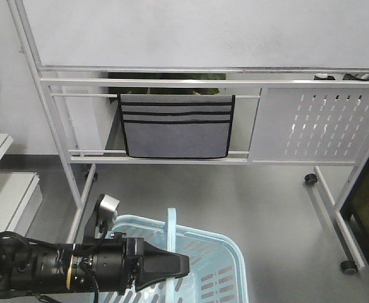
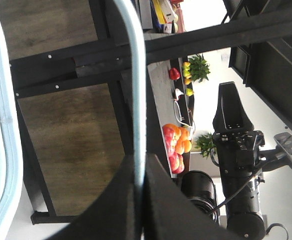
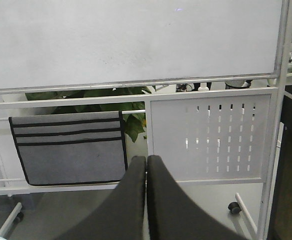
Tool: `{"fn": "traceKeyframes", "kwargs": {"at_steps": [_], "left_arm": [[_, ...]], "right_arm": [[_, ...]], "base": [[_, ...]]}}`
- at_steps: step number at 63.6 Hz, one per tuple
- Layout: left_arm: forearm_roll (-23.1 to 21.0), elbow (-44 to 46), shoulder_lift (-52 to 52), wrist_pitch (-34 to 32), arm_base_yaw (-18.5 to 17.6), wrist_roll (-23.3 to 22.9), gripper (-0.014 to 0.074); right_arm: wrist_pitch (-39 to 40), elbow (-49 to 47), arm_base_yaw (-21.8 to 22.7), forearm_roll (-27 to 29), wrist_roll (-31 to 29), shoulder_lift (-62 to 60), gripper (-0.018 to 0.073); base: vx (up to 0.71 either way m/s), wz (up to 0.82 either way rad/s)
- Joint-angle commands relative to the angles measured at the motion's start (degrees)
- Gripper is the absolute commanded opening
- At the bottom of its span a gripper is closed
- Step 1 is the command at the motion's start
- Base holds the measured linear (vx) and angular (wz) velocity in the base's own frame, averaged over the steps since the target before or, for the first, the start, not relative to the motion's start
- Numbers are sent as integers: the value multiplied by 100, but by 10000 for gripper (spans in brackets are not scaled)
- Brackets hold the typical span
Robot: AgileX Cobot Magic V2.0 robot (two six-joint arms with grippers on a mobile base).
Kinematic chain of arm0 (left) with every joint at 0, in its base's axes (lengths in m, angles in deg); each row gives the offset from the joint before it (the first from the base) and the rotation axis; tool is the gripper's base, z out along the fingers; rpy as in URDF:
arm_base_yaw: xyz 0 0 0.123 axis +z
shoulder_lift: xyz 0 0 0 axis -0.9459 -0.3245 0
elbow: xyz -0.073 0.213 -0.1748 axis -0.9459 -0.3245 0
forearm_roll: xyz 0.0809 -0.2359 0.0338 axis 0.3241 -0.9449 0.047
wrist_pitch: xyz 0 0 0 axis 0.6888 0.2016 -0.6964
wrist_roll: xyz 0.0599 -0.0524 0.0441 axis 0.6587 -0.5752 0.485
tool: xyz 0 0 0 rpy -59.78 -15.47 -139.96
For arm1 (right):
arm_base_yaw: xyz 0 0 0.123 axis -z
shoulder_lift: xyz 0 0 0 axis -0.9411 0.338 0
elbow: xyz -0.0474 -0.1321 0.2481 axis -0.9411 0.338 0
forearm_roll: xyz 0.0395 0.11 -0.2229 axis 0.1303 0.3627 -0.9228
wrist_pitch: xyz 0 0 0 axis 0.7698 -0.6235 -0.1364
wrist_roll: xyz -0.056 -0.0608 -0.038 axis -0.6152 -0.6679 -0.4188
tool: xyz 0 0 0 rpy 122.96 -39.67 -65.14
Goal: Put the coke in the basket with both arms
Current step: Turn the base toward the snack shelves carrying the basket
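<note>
Gripping basket (image 1: 200,232) handle | left claw (image 2: 141,165) clamped on it | right claw (image 3: 146,160) closed, empty

Facing a wheeled whiteboard (image 1: 203,31) standing on a smooth grey floor (image 1: 234,202). Seeing a grey cloth pocket holder (image 1: 176,126) with black trim hanging from its lower rails, just beside a white panel (image 1: 320,126) punched with slots. Catching green leaves (image 3: 134,125) showing behind the rails. Glimpsing, in the left wrist view, brown wood panels (image 2: 71,150) sitting in a black frame and piled fruit (image 2: 176,145) lying in bright light.
</note>
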State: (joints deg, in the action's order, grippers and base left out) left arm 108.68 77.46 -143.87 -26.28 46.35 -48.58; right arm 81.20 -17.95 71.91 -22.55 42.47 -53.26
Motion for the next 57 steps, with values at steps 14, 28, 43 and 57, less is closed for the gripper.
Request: {"fn": "traceKeyframes", "kwargs": {"at_steps": [14,28,43,57], "left_arm": [[-215,75,263,-1367,-28,36,-7],[-215,75,263,-1367,-28,36,-7],[-215,75,263,-1367,-28,36,-7],[-215,75,263,-1367,-28,36,-7]], "right_arm": [[424,78,34,-17,-14,-102,-9],[424,78,34,-17,-14,-102,-9],[424,78,34,-17,-14,-102,-9],[424,78,34,-17,-14,-102,-9]], "base": [[9,16],[10,32],[12,44],[12,46]]}}
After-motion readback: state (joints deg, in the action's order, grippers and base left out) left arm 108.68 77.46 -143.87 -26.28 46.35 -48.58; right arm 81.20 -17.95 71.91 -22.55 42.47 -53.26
